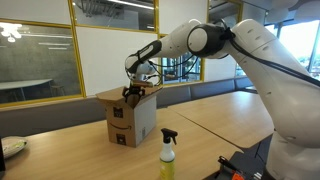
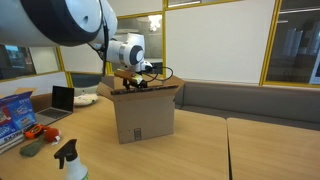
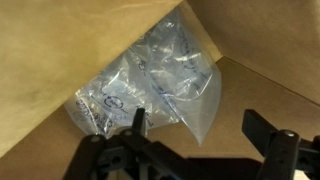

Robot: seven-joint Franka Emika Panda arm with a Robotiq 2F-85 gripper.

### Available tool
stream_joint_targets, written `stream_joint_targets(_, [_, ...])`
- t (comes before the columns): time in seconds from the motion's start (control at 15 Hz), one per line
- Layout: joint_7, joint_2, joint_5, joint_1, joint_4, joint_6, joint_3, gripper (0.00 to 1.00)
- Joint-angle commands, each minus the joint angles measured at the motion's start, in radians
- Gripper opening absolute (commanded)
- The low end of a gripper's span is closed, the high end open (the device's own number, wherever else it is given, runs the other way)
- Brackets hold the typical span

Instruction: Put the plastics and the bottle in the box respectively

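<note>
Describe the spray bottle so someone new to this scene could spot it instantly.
Find the wooden table with the brown cardboard box standing on it. Apart from the box, nearer the camera, stands a small spray bottle. It is white and yellow-green, with a black trigger nozzle.

White rounded arm [image 1: 255, 55]; black gripper [image 3: 200, 135]

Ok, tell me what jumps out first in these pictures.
A big white robot arm reaches over a cardboard box on the table, its open gripper at the box's top. Inside lies a crinkly clear plastic bag. A white and yellow-green spray bottle stands on the table, apart from the box.
</note>
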Motion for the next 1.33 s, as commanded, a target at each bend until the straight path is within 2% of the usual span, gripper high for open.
stream_joint_targets(0.0, [0.017, -0.125, 0.004, 0.020, -0.102, 0.007, -0.025, 1.00])
stream_joint_targets(0.53, [0.137, -0.511, -0.087, 0.088, -0.462, 0.039, -0.061, 1.00])
stream_joint_targets(0.8, [0.184, -0.716, -0.153, 0.106, -0.661, -0.022, -0.031, 1.00])
stream_joint_targets(1.0, [0.177, -0.847, -0.146, 0.106, -0.794, -0.087, -0.001, 1.00])
stream_joint_targets(1.27, [0.150, -0.946, -0.117, 0.104, -0.926, -0.172, 0.032, 1.00])
